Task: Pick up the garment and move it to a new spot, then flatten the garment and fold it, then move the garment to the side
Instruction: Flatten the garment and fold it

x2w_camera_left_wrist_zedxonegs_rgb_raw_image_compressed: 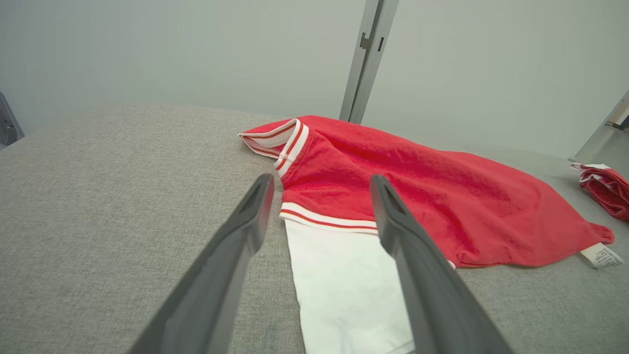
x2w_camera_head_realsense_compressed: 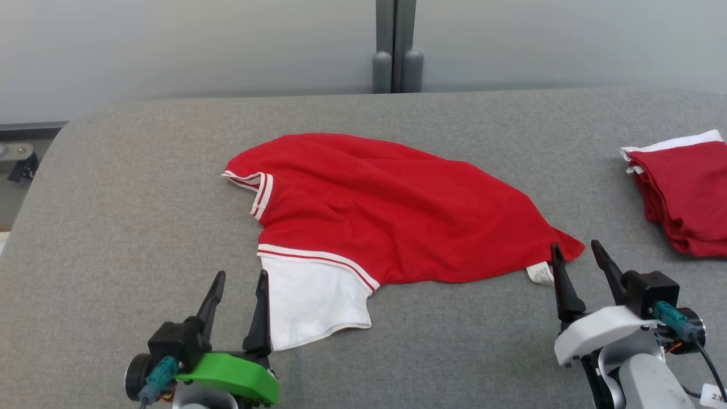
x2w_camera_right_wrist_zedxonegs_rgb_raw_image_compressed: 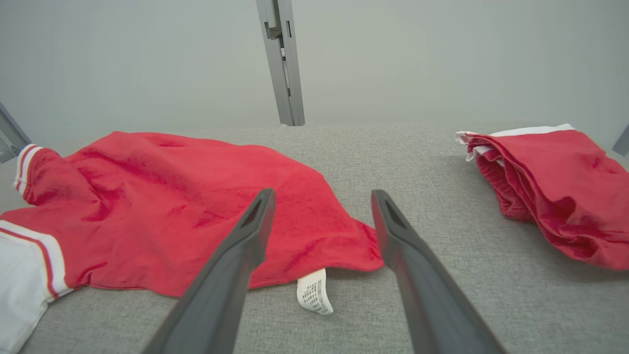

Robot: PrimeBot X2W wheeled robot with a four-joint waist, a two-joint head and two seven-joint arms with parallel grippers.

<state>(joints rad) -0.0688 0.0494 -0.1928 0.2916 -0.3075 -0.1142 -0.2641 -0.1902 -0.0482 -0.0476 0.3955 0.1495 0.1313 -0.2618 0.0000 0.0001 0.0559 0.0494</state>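
Nearest, the left gripper (x2w_camera_head_realsense_compressed: pixel 241 274) is hovering with its fingers spread and holding nothing, at the white near-left end of the red shirt (x2w_camera_head_realsense_compressed: pixel 397 210). That shirt is lying rumpled in the middle of the gray table (x2w_camera_head_realsense_compressed: pixel 142 199). Likewise spread and empty, the right gripper (x2w_camera_head_realsense_compressed: pixel 575 244) is hanging at the shirt's near-right corner, beside its white label (x2w_camera_head_realsense_compressed: pixel 540 273). Another red cloth pile (x2w_camera_head_realsense_compressed: pixel 687 193) is sitting well to the shirt's right.

Head view's right edge cuts off the folded red pile (x2w_camera_head_realsense_compressed: pixel 687 193). Print on the care label (x2w_camera_right_wrist_zedxonegs_rgb_raw_image_compressed: pixel 314 295): too small to read. White panel of the garment (x2w_camera_left_wrist_zedxonegs_rgb_raw_image_compressed: pixel 442 196) runs off left wrist view's bottom edge, partly behind the left gripper (x2w_camera_left_wrist_zedxonegs_rgb_raw_image_compressed: pixel 322 181).
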